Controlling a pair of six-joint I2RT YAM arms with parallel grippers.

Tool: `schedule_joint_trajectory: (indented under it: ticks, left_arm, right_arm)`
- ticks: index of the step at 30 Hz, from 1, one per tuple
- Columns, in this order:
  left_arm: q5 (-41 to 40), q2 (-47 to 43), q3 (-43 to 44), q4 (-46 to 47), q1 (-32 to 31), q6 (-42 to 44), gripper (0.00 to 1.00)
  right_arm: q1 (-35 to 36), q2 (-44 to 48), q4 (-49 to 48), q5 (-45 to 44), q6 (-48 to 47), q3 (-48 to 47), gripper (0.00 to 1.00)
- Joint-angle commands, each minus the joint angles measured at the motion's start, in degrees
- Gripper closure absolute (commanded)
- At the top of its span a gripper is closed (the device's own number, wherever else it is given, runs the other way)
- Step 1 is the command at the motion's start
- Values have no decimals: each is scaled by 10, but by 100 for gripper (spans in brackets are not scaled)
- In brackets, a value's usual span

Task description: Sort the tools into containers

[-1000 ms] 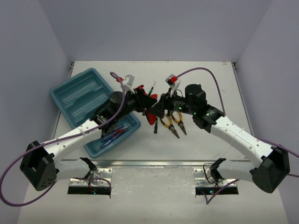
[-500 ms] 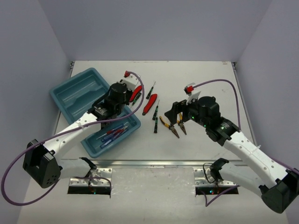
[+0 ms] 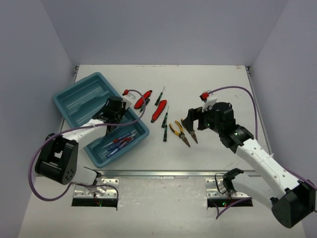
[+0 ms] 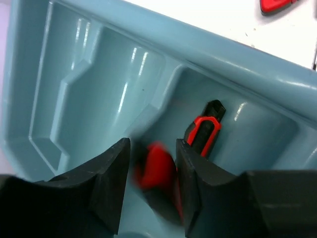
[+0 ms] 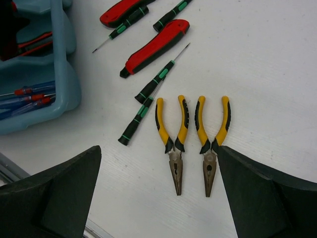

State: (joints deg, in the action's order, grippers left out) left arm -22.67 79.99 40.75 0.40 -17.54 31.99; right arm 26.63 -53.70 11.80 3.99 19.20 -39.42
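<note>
Roughly a third done. Tray (image 3: 74, 101): blue-handled screwdrivers (image 3: 118, 144) lie in the nearest compartment, one red cutter (image 4: 203, 133) in the adjoining one. Left fingers (image 4: 111, 183) apart over it, a blurred red tool (image 4: 154, 171) between them, apparently loose.

Outstanding on table (image 5: 257, 59): two red cutters (image 5: 156, 47), two yellow pliers (image 5: 173, 148), several black-green screwdrivers (image 5: 158, 77). Right fingers (image 5: 54, 193) wide apart, empty, above the pliers.

No legible writing.

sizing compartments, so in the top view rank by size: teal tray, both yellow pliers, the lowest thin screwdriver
1. teal tray
2. left pliers and right pliers, alike
3. lowest thin screwdriver, shorter and slimmer
</note>
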Motion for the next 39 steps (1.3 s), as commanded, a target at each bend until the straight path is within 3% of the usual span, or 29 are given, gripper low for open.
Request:
schedule_joint_trajectory:
  ticks: [1, 4, 6, 7, 11, 16, 20, 30, 39]
  left_arm:
    - [-16, -55, 52, -12, 3, -22, 46]
    - [-28, -91, 80, -46, 3, -36, 33]
    - [-36, -123, 98, -69, 3, -66, 7]
    - [-46, -139, 107, -78, 3, -98, 0]
    - [-130, -199, 157, -160, 3, -334, 0]
    - [-11, -229, 189, -297, 4, -449, 0]
    - [49, -332, 115, -287, 4, -478, 0]
    - [69, -534, -18, -257, 2, -475, 0]
    - [105, -565, -41, -242, 0, -477, 0]
  right_arm:
    - [-3, -18, -20, 28, -4, -11, 1]
    - [-3, -34, -21, 42, 8, -19, 1]
    - [-3, -55, -18, 37, 24, -33, 1]
    - [-3, -74, -6, 22, 43, -47, 1]
    - [6, -181, 74, -46, 166, -139, 1]
    - [74, -334, 130, -160, 224, -277, 1]
    - [110, -478, 200, -257, 290, -408, 1]
    - [146, -697, 266, -319, 323, -619, 13]
    - [158, -801, 319, -342, 346, -742, 20]
